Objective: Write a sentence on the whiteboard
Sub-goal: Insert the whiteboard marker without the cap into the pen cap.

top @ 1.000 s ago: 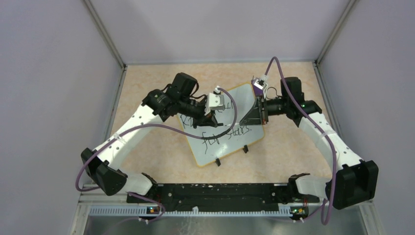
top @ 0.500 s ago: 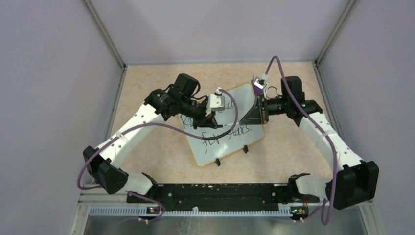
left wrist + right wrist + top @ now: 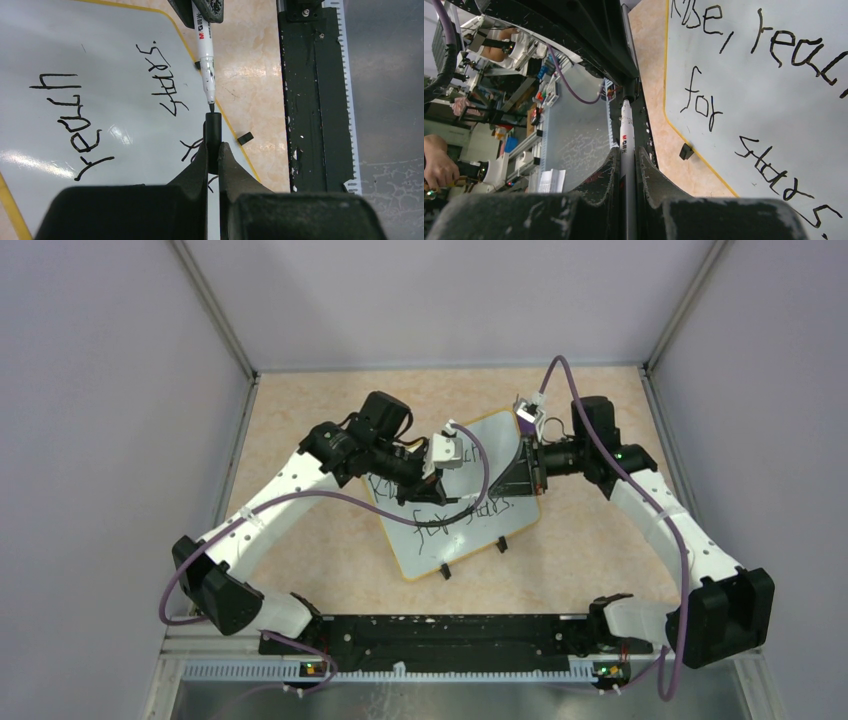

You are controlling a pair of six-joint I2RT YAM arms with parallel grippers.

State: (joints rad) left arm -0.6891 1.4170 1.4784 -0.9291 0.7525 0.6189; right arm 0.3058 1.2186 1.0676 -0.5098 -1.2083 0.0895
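Clamps black cap (image 3: 213, 131) in closed left fingers (image 3: 205, 157) and white marker (image 3: 204, 47) in closed right fingers (image 3: 616, 162), pen tip at cap mouth, above whiteboard (image 3: 432, 545) lying approx. mid-table (image 3: 320, 410), bearing sentence (image 3: 450, 510) "Rise, reach for stars." in 2 lines.

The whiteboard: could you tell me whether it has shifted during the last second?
No; the whiteboard sits unchanged relative to the black base rail.
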